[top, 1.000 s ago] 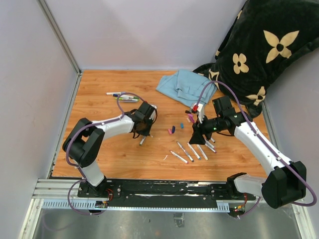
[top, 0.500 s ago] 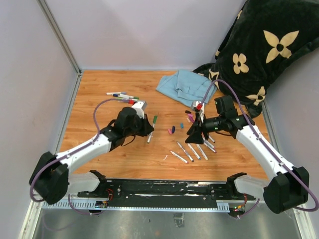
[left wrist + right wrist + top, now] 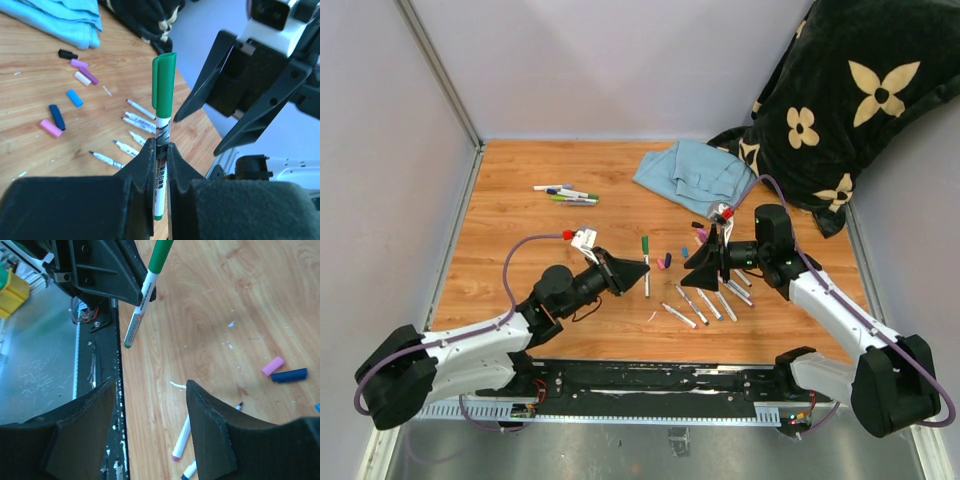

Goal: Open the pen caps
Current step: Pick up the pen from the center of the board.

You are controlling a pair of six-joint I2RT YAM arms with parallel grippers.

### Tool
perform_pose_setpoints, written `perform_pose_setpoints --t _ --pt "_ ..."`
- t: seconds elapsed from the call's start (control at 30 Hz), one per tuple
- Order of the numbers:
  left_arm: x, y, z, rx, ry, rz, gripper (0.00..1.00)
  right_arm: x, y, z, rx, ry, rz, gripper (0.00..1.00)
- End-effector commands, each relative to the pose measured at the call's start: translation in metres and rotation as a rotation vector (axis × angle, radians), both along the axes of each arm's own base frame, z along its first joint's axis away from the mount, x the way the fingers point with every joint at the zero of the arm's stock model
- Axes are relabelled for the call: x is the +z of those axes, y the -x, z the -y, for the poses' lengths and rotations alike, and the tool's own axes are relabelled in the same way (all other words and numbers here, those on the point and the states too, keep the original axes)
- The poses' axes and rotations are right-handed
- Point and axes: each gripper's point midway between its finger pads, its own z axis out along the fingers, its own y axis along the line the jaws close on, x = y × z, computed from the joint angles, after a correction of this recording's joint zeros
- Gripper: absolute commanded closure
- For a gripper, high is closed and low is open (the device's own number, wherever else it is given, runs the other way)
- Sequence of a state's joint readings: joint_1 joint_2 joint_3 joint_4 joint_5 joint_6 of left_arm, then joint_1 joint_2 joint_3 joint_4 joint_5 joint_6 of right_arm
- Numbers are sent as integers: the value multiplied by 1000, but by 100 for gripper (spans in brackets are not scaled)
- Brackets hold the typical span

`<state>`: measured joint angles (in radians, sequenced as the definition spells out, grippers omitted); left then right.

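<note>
Starting at the left, a pale lilac wall (image 3: 380,200) stands along the wooden table (image 3: 520,290), and a metal rail (image 3: 650,380) runs at its near edge. Some capped markers (image 3: 567,194) lie together at the back left. The left gripper (image 3: 160,150) is clamped on a white marker (image 3: 159,175), which points upward in the wrist view; its green cap (image 3: 163,82) is on the marker, above the fingers. Just to the right, loose caps (image 3: 665,261) lie on the wood (pink, dark blue and light blue are clear, the others are too small). Near them lie uncapped markers (image 3: 705,303). The right gripper (image 3: 151,385) faces the left one with its jaws apart and nothing between them. Behind it lie a blue cloth (image 3: 695,172) and, in the right corner, a black blanket (image 3: 850,100) with cream flowers.
</note>
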<state>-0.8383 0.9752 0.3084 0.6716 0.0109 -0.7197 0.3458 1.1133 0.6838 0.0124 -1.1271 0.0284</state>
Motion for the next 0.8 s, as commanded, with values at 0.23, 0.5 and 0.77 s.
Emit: perform_pose_setpoints --t 0.23,0.5,0.77 --pt "45 -9 14 136 237 97 100 6 9 -10 67 -50 -20 39" --pt "50 -17 23 198 261 90 100 -1 2 -16 22 -27 -93 38" --pt "49 -15 47 170 268 87 100 -1 2 -27 0 -26 -130 38"
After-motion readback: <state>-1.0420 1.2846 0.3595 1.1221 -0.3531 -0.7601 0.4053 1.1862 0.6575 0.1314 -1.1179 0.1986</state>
